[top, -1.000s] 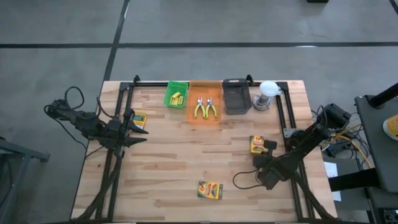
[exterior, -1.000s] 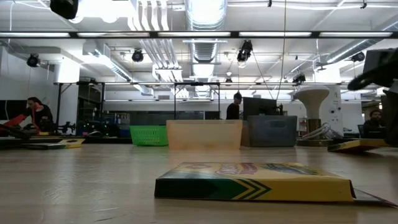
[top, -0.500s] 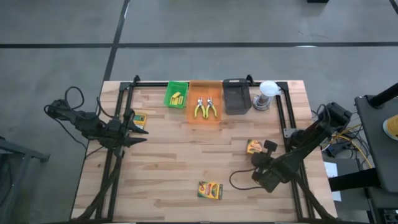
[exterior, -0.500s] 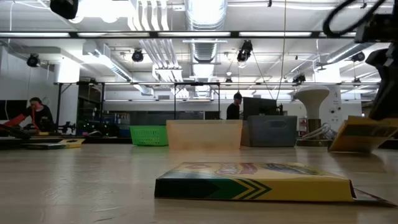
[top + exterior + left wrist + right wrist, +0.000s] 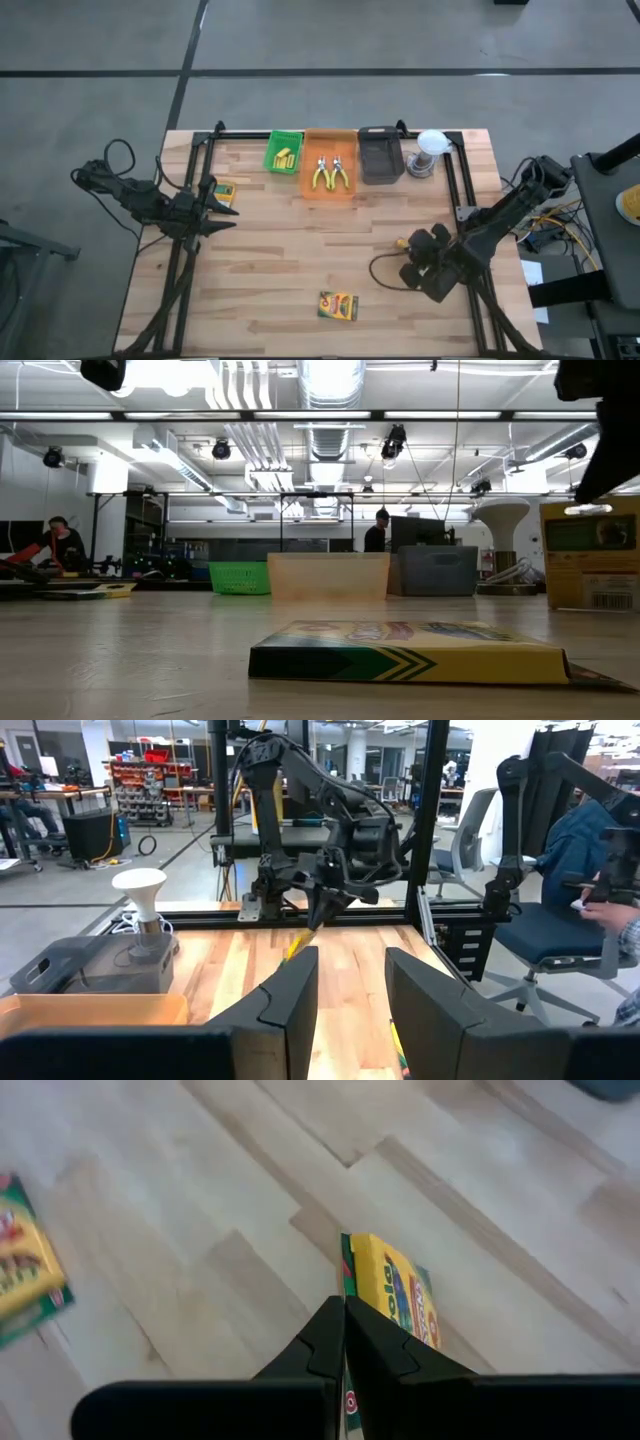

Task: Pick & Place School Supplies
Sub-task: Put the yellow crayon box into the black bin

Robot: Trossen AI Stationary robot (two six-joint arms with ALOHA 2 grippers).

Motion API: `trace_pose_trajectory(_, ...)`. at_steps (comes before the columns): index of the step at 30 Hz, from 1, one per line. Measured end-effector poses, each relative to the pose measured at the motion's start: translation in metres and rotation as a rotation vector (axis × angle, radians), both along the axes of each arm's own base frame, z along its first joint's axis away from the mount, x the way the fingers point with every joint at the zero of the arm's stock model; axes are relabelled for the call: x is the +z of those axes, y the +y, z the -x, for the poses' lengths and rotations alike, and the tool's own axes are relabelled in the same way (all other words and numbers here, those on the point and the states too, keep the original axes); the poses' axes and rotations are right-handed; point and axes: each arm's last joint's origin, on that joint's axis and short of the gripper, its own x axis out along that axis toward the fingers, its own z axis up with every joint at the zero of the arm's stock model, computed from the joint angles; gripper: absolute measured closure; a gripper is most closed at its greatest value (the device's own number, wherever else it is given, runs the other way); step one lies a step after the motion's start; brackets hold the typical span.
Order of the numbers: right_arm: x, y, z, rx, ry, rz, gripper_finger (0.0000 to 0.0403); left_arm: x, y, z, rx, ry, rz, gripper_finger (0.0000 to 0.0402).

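In the middle of the high view, the wooden counter (image 5: 300, 260) carries a row of trays along its far edge – green tray (image 5: 284, 152), orange tray (image 5: 329, 173) with the two yellow-handled pliers (image 5: 329, 174), black tray (image 5: 380, 155).

A second ago one crayon box lay flat near the right arm; now the right gripper (image 5: 408, 244) has it pinched by its edge and raised on end, so in the low view the lifted crayon box (image 5: 590, 552) stands upright, clear of the wood. That suggests the pick is done and the carry to a tray is what remains.

The right wrist view shows the fingers (image 5: 318, 1342) pressed together on the box's thin edge, the box hanging just ahead of them.

Another crayon box (image 5: 338, 305) lies flat near the front edge (untouched), a yellow multimeter just beside the left gripper (image 5: 226, 211), which waits with fingers apart, holding nothing.
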Motion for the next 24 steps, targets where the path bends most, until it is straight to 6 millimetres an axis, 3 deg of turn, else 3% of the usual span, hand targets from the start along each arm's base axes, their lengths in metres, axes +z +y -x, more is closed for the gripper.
trace_pose_trajectory(24, 0.055, -0.071, 0.005, -0.382, -0.329, -0.208, 0.0395, 0.0, 0.0, 0.0, 0.0, 0.0, 0.0, 0.0278)
